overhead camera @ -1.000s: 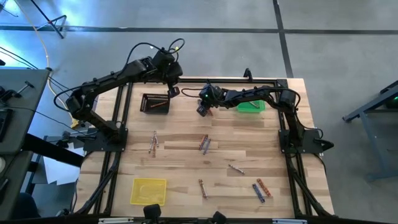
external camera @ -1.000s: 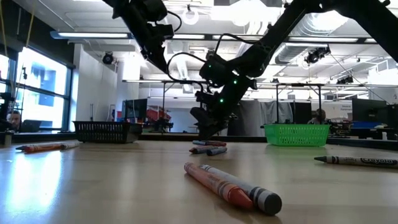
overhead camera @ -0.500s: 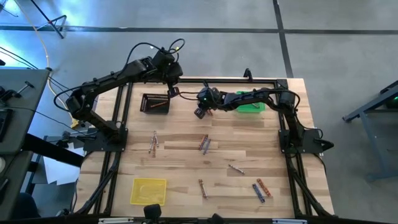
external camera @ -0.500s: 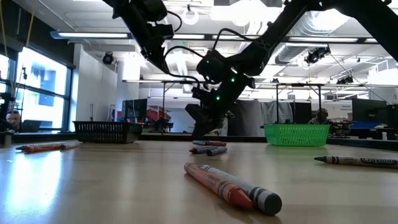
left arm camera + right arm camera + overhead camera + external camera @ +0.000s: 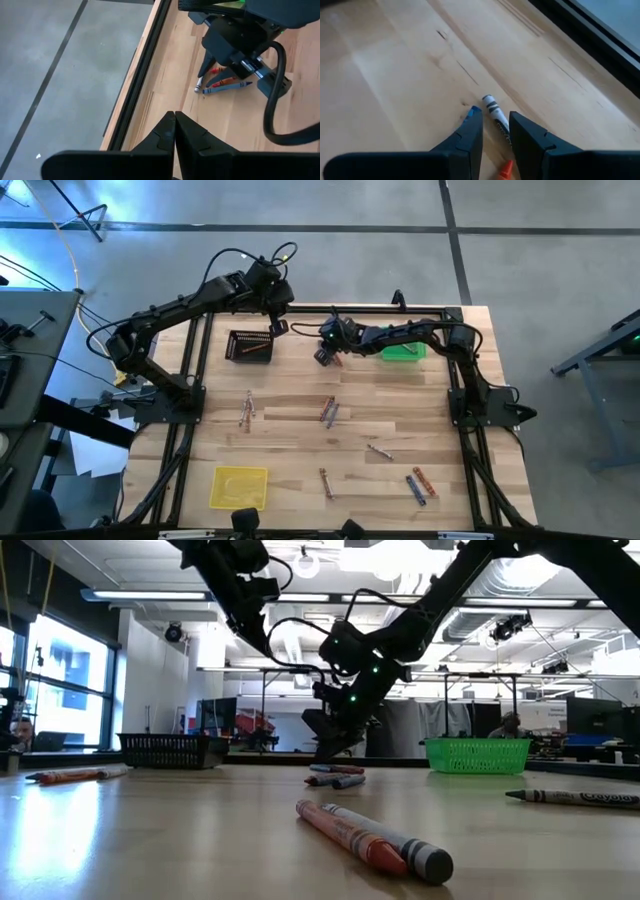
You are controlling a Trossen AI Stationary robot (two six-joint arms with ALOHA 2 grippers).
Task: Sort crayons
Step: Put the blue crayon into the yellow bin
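The right gripper (image 5: 495,131) is hovering low over the wooden table (image 5: 290,430), its dark fingers slightly parted around a grey paper-wrapped crayon (image 5: 496,117), partly hiding blue and orange ones. The left gripper (image 5: 174,131), fingers pressed together, is waiting high up, just to the right of the black mesh basket (image 5: 249,345).

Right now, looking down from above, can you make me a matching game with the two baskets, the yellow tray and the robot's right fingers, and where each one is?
Things:
1. black basket
2. green basket
3. yellow tray
4. right gripper

Places:
A. partly under the right arm
B. low over a little bunch of crayons, fingers slightly apart
C. alone at the high view's bottom left, far from both arms
D. right beside the left gripper

Pairs: 1-D, 2-A, 3-C, 4-B
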